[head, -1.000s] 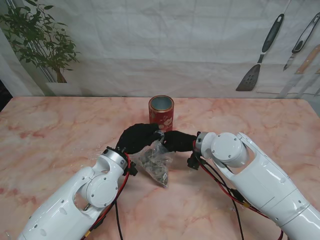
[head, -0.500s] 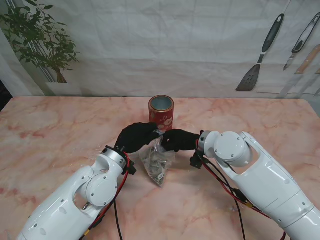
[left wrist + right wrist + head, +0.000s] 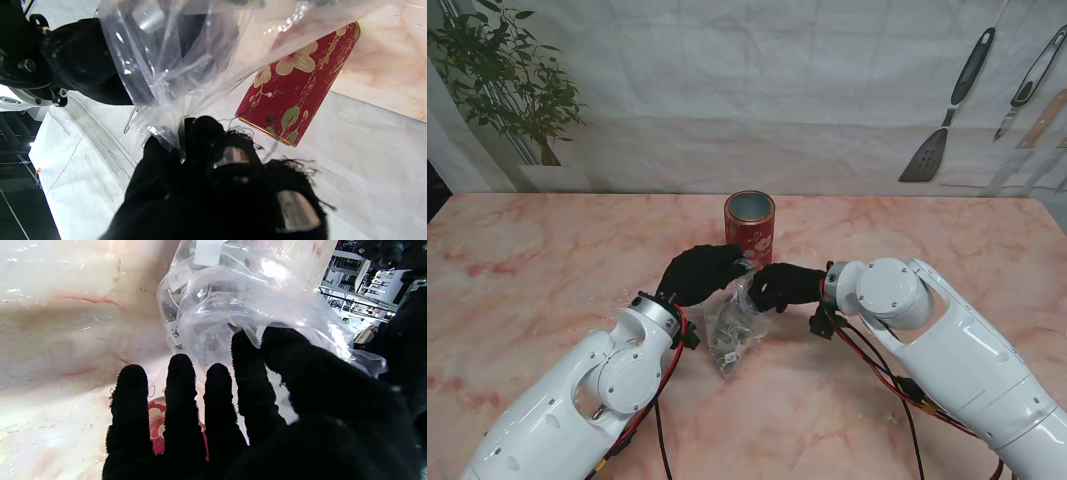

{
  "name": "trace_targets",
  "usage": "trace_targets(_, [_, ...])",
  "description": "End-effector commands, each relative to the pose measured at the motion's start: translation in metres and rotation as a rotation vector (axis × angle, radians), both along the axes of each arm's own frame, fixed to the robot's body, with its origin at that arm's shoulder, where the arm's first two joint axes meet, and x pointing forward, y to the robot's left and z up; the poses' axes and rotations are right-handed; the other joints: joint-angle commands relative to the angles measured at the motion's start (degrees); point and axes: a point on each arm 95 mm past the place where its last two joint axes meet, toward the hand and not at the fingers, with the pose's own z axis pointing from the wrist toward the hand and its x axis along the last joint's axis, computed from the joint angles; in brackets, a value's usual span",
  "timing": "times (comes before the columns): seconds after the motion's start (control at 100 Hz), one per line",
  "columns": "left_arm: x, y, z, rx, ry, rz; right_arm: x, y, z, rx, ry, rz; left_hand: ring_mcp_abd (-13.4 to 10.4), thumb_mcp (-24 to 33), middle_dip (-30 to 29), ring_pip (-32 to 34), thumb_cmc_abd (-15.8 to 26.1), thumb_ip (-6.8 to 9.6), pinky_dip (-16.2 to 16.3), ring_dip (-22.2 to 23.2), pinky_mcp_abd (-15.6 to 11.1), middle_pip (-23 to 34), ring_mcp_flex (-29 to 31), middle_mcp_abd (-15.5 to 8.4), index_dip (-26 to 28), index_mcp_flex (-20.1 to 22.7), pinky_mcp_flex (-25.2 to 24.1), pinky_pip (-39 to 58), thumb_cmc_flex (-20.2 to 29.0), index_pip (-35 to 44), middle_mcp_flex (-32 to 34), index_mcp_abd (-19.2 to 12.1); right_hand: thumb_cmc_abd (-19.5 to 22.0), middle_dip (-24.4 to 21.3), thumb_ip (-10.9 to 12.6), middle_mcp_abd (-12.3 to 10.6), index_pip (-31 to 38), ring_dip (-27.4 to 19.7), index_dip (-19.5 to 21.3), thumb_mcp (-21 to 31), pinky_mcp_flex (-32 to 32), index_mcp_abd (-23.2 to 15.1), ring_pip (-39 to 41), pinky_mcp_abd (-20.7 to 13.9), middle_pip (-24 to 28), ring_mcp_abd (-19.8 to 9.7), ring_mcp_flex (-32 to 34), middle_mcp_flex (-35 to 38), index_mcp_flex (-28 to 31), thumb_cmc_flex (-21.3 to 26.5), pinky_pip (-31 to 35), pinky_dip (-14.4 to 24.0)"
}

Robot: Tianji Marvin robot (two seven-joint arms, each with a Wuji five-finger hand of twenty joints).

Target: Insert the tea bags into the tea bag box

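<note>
Left hand point(image 3: 699, 274) pinching the top of a clear plastic bag of tea bags point(image 3: 731, 334); right hand point(image 3: 782, 285) gripping the same top from the right, thumb and forefinger on the film. Bag hanging between both hands, just nearer than the red floral tea tin point(image 3: 749, 226) standing upright, open, on the marble table point(image 3: 547, 260).
</note>
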Motion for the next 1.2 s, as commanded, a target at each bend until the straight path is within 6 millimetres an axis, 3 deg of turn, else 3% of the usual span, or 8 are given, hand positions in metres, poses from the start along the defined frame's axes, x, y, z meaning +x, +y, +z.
trace_targets(0.0, [-0.001,-0.002,0.003,-0.005,0.0,-0.01,0.0,-0.001,-0.001,-0.014,0.007,0.015,4.82,1.28,1.58,4.16,2.52,2.08,-0.62,0.54,-12.02,5.44,2.0,1.94,2.38,4.71,-0.96,14.57,2.7,8.91,2.03,11.28,-2.91,-0.52,-0.98,-0.67,1.1,0.48,-0.77,-0.92,0.55,-1.76,1.85,0.86,0.79,0.01,1.33,0.88,1.93,-2.6,2.03,-0.42])
trace_targets(0.15, [-0.001,-0.003,0.003,-0.008,-0.004,-0.013,0.001,-0.002,0.0,-0.046,0.008,0.048,4.81,1.3,1.59,4.13,2.54,2.07,-0.61,0.54,-12.02,5.45,2.0,2.03,2.38,4.73,-0.96,14.57,2.76,8.91,2.05,11.49,-6.92,-0.82,-1.71,-0.57,-3.64,0.57,0.26,2.12,1.47,-1.05,1.81,1.4,0.67,0.27,2.33,1.49,4.76,-8.8,2.66,-0.94])
trace_targets(0.39, [-0.003,-0.005,0.004,-0.022,-0.009,-0.019,0.001,0.002,-0.004,-0.081,0.0,0.062,4.81,1.29,1.59,4.12,2.59,2.04,-0.61,0.55,-12.02,5.45,2.0,1.94,2.38,4.63,-0.96,14.57,2.84,8.89,2.01,11.5,-10.43,-0.88,-3.08,-0.7,-4.19,0.68,0.17,4.15,3.35,-1.46,2.23,2.66,0.81,0.7,4.83,4.02,7.21,-8.39,3.44,-1.13])
trace_targets(0.59, [-0.006,-0.008,0.004,-0.054,-0.004,-0.032,0.001,0.007,-0.009,-0.105,0.024,0.045,4.81,1.31,1.59,4.12,2.59,2.03,-0.6,0.56,-12.02,5.42,2.0,2.15,2.34,4.76,-0.96,14.56,3.02,8.84,1.95,11.6,-8.81,-0.52,-1.31,-1.31,-3.83,1.07,1.47,2.92,4.67,-1.55,3.25,2.64,1.61,0.42,6.49,5.68,10.0,-12.99,4.52,-1.31])
trace_targets(0.63, [-0.007,-0.008,0.005,-0.061,-0.002,-0.037,0.001,0.008,-0.01,-0.108,0.026,0.043,4.81,1.33,1.58,4.12,2.58,2.04,-0.6,0.56,-12.02,5.44,2.0,2.06,2.35,4.8,-0.96,14.56,3.09,8.87,2.0,11.53,-8.21,-0.42,0.86,-1.55,-5.08,1.1,5.69,1.73,4.93,-1.6,3.48,2.74,1.84,0.27,6.89,5.99,10.83,-14.02,4.97,-1.88])
trace_targets(0.78, [-0.01,-0.01,0.005,-0.086,0.006,-0.057,0.002,0.012,-0.015,-0.07,0.048,-0.005,4.81,1.3,1.55,4.12,2.49,2.04,-0.6,0.56,-12.02,5.4,2.0,2.22,2.3,4.83,-0.96,14.56,3.16,8.77,1.96,11.67,-4.39,-0.26,0.85,-2.15,-4.74,1.2,6.65,-0.6,4.74,-1.54,3.83,2.07,2.44,-0.1,6.85,6.12,11.3,-17.7,5.04,-2.07])
trace_targets(1.07, [-0.013,-0.014,0.004,-0.093,0.005,-0.075,0.002,0.015,-0.015,-0.07,0.08,-0.076,4.81,1.31,1.54,4.11,2.58,2.05,-0.6,0.56,-12.02,5.43,2.0,2.18,2.32,4.79,-0.96,14.56,3.25,8.73,2.03,11.57,-5.89,-0.82,1.2,-1.82,-5.92,0.94,5.64,0.49,4.39,-1.05,3.72,2.63,2.42,0.23,6.38,5.69,11.42,-15.92,5.06,-2.17])
trace_targets(1.19, [-0.013,-0.015,0.005,-0.091,-0.002,-0.077,0.002,0.016,-0.012,-0.114,0.105,-0.016,4.81,1.29,1.53,4.11,2.56,2.04,-0.6,0.56,-12.02,5.44,2.0,2.18,2.34,4.83,-0.96,14.56,3.24,8.73,2.03,11.61,-7.05,-1.16,0.89,-1.4,-7.85,0.6,4.97,-3.68,3.55,-0.87,2.81,3.26,1.64,0.12,5.17,3.93,9.65,-15.25,4.66,-2.32])
